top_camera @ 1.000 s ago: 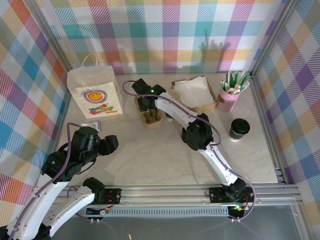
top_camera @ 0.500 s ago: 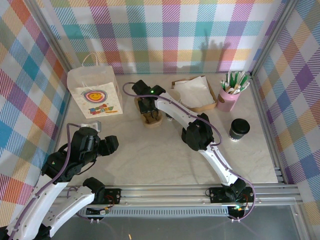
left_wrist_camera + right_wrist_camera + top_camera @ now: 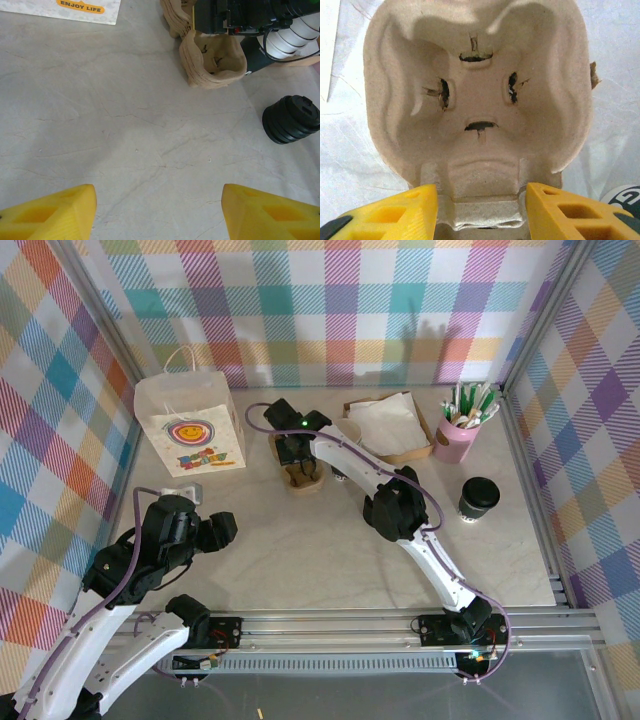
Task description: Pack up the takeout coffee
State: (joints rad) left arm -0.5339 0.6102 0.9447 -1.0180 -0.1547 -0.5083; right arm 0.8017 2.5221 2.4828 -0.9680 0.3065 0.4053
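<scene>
While I watch from the overhead camera, the pale marbled worktop (image 3: 300,560) spreads under both arms. Largest on it is the white paper bag (image 3: 190,430) with a smiley print, upright at 10 o'clock. The brown tray of napkins (image 3: 390,428) lies at 1 o'clock. A moulded pulp cup carrier (image 3: 303,478) sits close to the middle, a touch toward 11 o'clock. The pink cup of stirrers (image 3: 453,443) stands at 2 o'clock, just beside the tray. What I take for the takeout coffee (image 3: 478,497) stands upright at 3 o'clock near the right wall, well apart from both arms. From the left wrist its side looks black and ridged, so I cannot tell cup from stacked lids. My right claw (image 3: 482,210) hangs over the carrier, with the carrier's middle bridge between its yellow fingers; whether they pinch it I cannot tell. My left claw (image 3: 160,215) at 8 o'clock is spread wide over bare worktop, holding nothing.
</scene>
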